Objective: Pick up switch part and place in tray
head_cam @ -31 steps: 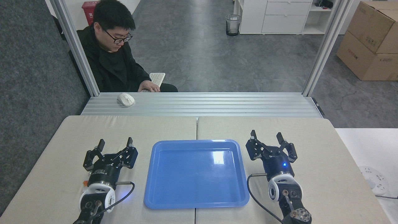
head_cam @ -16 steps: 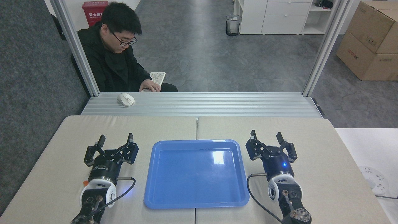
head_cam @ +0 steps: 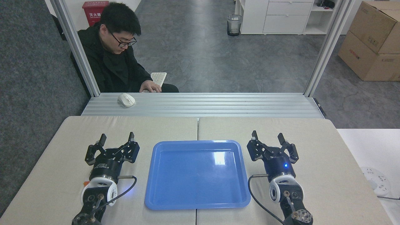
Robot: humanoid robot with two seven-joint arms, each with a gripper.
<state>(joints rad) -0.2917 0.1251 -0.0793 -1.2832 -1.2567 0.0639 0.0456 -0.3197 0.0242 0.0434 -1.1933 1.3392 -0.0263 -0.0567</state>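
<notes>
A small orange-and-white bit, probably the switch part (head_cam: 84, 183), peeks out at the left edge of the left arm's white wrist ring, low on the tabletop; most of it is hidden behind the arm, so its shape cannot be made out. To its right, well apart, the large shallow glossy blue plastic tray (head_cam: 197, 204) with rounded corners and a raised rim lies flat across the seam between the two beige padded tabletop (head_cam: 328, 175) halves, its inside bare and reflecting light. The left gripper (head_cam: 116, 140) sits just left of the tray with its black fingers spread wide, holding nothing. The right gripper (head_cam: 267, 137) sits just right of the tray's far corner, fingers likewise spread and empty, a blue light glowing on its body. Beyond the tabletop runs a ribbed aluminium ledge (head_cam: 218, 104) carrying a white computer mouse (head_cam: 126, 99). Behind it a person (head_cam: 114, 62) in black clothing rests a hand on a white keyboard (head_cam: 158, 78).
</notes>
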